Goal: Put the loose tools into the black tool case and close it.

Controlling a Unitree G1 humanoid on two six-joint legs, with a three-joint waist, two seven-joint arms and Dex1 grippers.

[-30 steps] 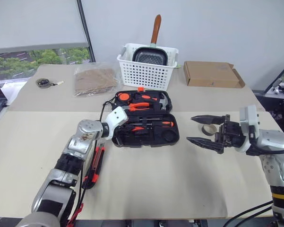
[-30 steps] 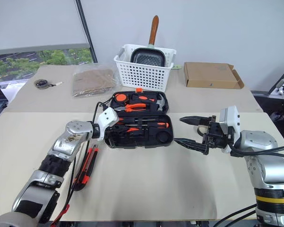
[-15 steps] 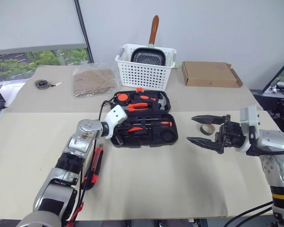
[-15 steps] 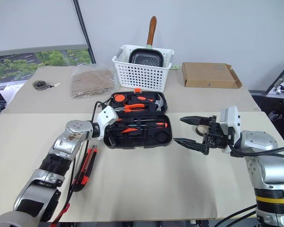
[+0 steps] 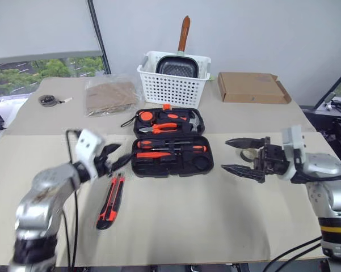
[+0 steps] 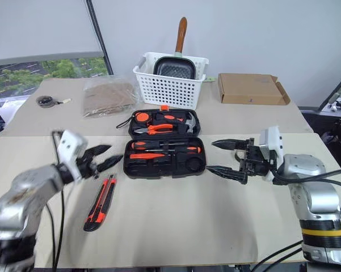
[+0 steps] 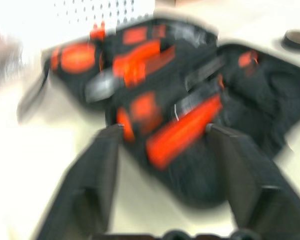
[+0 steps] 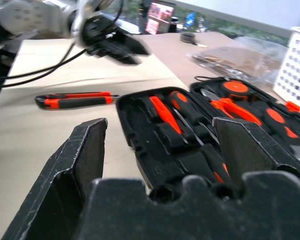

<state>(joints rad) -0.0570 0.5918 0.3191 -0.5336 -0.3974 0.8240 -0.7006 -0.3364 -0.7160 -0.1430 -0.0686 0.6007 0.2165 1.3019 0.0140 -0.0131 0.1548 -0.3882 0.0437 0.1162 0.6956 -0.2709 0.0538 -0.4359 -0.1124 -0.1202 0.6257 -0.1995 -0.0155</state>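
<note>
The flat black plastic tool case (image 5: 171, 147) lies open mid-table, orange-handled screwdrivers (image 5: 154, 154) slotted inside. The left gripper (image 5: 114, 158) hangs released beside it, above the orange-and-black utility knife (image 5: 111, 200). The right gripper (image 5: 243, 155) gapes empty, small grey tape roll (image 5: 250, 154) behind.

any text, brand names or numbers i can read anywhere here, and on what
No text can be read in these pictures.
Cardboard box: plain flaps, no print that shows.
Black tool case and utility knife: any marks are too small to tell.
Screen far back in the right wrist view: coloured patches, too blurred to read.
</note>
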